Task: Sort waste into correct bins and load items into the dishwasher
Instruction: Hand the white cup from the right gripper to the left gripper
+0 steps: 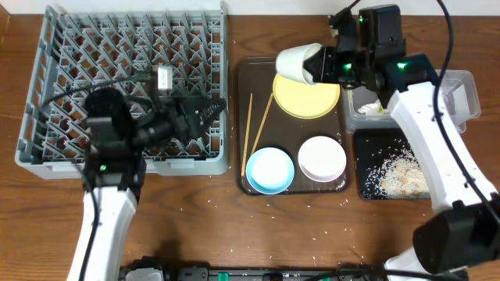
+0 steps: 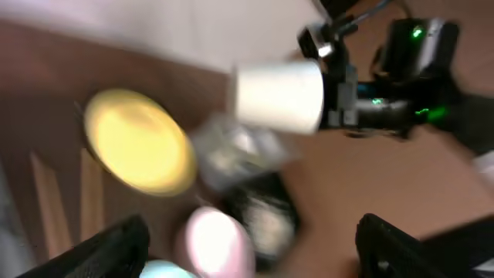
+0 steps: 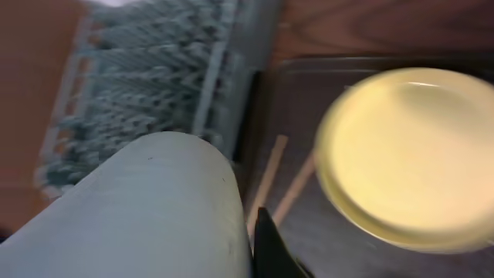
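Grey dish rack [image 1: 55, 94] shows no dishes yet. Black tray [image 1: 371, 148] carries rice [image 1: 402, 173], clear tub [image 1: 461, 90] some white waste. Yellow plate [image 1: 306, 95], blue bowl [image 1: 269, 170], white bowl [image 1: 322, 158] and chopsticks [image 1: 251, 129] wait on the brown tray [image 1: 258, 78]. Right gripper [image 1: 319, 64] clamps the white cup [image 1: 293, 62] above the plate's edge. Left gripper [image 1: 212, 108] is spread, empty, over the rack.

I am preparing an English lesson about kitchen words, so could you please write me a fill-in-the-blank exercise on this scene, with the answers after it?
1. The right claw holds a small white ____ in the air.
2. The loose rice lies in the shallow tray whose colour is ____.
3. Two wooden ____ lie on the brown tray beside the yellow plate.
4. The left claw is above the grey dish ____.
Missing words: cup; black; chopsticks; rack.
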`<act>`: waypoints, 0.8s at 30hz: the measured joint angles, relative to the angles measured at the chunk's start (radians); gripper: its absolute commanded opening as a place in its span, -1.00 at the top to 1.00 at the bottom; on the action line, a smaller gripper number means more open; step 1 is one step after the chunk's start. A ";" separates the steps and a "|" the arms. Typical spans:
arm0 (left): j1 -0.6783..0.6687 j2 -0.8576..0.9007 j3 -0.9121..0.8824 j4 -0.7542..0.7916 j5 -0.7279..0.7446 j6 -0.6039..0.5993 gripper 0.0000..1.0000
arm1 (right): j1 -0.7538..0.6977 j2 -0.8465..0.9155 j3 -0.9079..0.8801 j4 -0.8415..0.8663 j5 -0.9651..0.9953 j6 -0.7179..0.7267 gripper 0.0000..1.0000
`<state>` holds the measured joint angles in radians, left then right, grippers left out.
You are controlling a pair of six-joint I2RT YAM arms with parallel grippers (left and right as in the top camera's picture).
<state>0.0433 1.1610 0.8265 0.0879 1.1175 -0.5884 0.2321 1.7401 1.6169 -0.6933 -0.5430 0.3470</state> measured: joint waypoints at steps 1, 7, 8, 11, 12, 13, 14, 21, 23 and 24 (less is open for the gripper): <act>0.000 0.021 0.000 -0.002 0.036 -0.073 -0.73 | -0.002 0.011 0.000 0.012 -0.036 -0.004 0.98; 0.000 0.103 0.000 -0.002 0.220 -0.322 -0.72 | -0.003 0.162 0.000 0.132 -0.399 -0.071 0.98; 0.000 0.107 0.000 -0.002 0.240 -0.340 -0.72 | -0.003 0.193 0.000 0.153 -0.468 -0.084 0.98; 0.000 0.111 0.000 -0.002 0.274 -0.355 -0.72 | 0.005 0.276 0.000 0.204 -0.658 -0.132 0.98; 0.000 0.111 0.000 -0.001 0.281 -0.354 -0.72 | 0.010 0.300 0.000 0.218 -0.718 -0.148 0.98; 0.000 0.111 0.000 -0.001 0.288 -0.354 -0.72 | 0.019 0.323 0.000 0.225 -0.773 -0.163 0.98; 0.000 0.111 0.000 -0.001 0.293 -0.354 -0.72 | 0.026 0.337 0.000 0.226 -0.809 -0.172 0.97; 0.000 0.111 -0.001 -0.001 0.301 -0.270 -0.72 | 0.072 0.360 0.000 0.275 -0.947 -0.218 0.98; 0.000 0.111 -0.003 -0.014 0.290 -0.253 -0.72 | 0.079 0.360 0.000 0.293 -0.951 -0.217 0.97; 0.000 0.113 -0.004 -0.031 0.282 -0.246 -0.72 | 0.082 0.360 0.000 0.296 -0.950 -0.215 0.98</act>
<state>0.0433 1.2739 0.8223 0.0570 1.3994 -0.8349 0.3138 2.1002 1.6165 -0.3977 -1.4933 0.1322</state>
